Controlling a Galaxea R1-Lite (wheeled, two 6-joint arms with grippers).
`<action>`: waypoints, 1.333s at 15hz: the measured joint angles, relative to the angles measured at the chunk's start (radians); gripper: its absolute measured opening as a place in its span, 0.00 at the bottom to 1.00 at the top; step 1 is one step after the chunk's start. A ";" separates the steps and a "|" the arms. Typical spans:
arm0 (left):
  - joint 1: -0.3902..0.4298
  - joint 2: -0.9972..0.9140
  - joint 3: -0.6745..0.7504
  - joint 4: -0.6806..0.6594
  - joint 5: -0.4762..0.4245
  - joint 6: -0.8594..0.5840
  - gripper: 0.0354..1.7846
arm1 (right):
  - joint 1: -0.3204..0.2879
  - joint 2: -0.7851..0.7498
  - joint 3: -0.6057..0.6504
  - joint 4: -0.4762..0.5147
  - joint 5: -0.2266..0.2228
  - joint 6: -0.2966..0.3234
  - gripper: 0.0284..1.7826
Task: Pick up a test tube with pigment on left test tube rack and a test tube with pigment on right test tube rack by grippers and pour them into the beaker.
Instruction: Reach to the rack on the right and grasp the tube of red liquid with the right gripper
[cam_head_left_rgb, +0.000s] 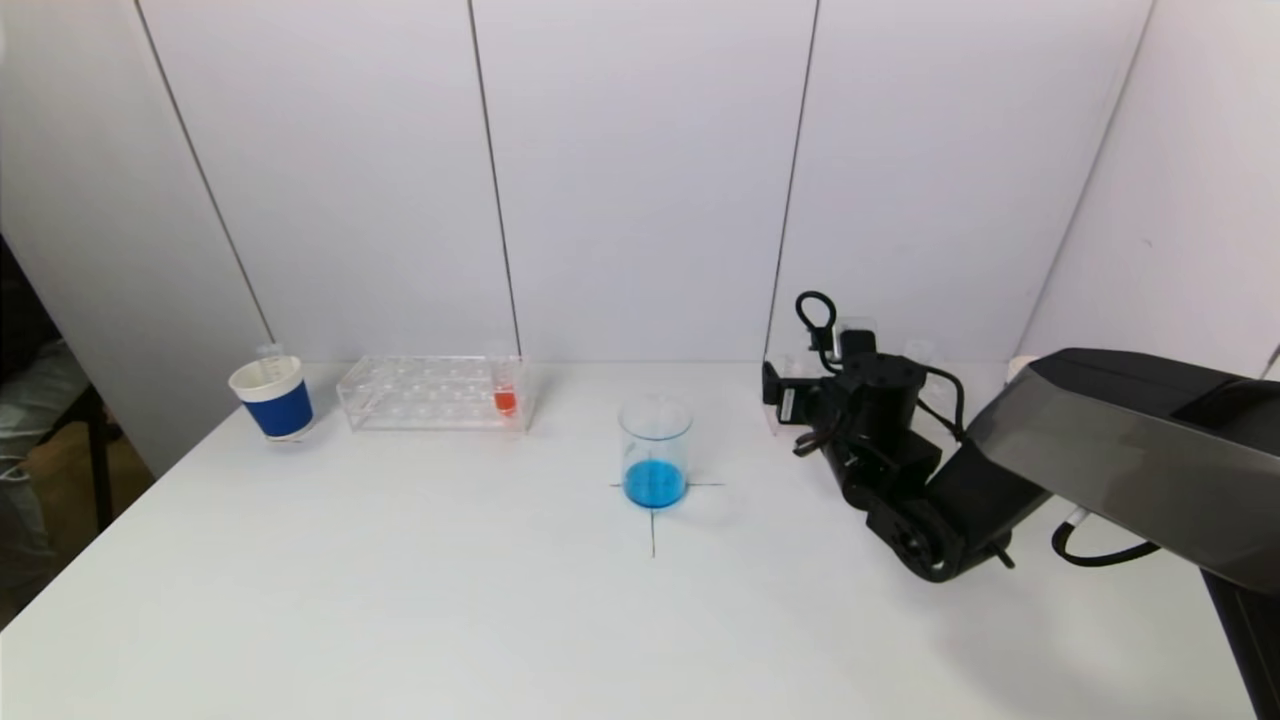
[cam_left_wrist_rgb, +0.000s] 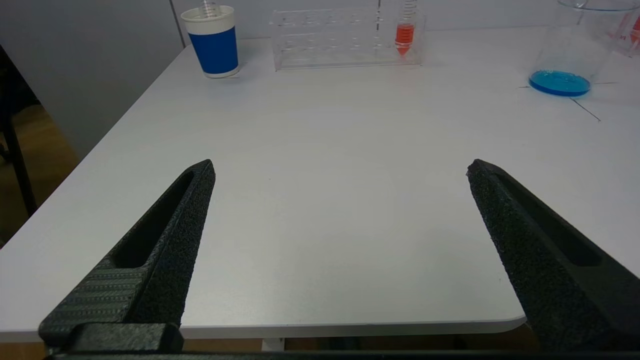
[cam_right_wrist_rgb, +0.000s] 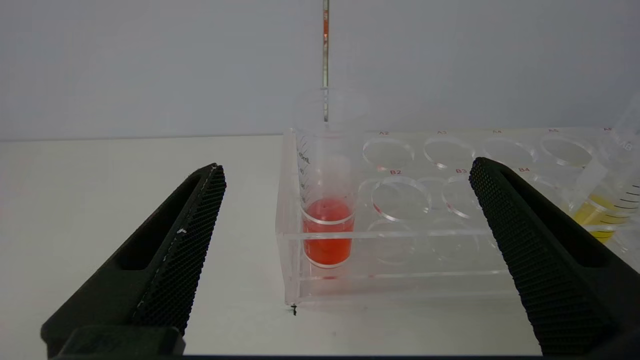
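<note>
White counter (cam_head_left_rgb: 400, 600) ran wide and bare at the near edge, and the left gripper (cam_left_wrist_rgb: 340, 170) hung just over that edge, jaws spread wide, holding nothing. Mid-counter, the beaker (cam_head_left_rgb: 656, 452) sat on a pencilled cross with blue liquid pooled in its bottom. Farther right, the right gripper (cam_right_wrist_rgb: 345, 172) faced the right rack (cam_right_wrist_rgb: 425, 220), jaws well apart and empty, lined up on the red-filled tube (cam_right_wrist_rgb: 327, 200) in the rack's corner hole; a yellow-filled tube (cam_right_wrist_rgb: 597, 210) leaned at the rack's far end. At far left stood the left rack (cam_head_left_rgb: 435, 392) with its own orange-red tube (cam_head_left_rgb: 505, 392), and a blue-and-white cup (cam_head_left_rgb: 272, 396) beyond it. Risk, as I judged it: a jaw closing off-centre could clip the clear rack wall and drag the whole rack, or tip the tube and spill pigment. Pale panelled walls closed the back.
</note>
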 joint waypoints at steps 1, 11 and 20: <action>0.000 0.000 0.000 0.000 0.000 0.000 0.99 | -0.003 0.009 -0.012 0.000 0.000 0.000 0.99; 0.000 0.000 0.000 0.000 0.000 0.000 0.99 | -0.008 0.056 -0.085 0.011 0.000 -0.003 0.99; 0.000 0.000 0.000 0.000 0.000 0.000 0.99 | -0.012 0.101 -0.166 0.023 0.001 -0.008 0.99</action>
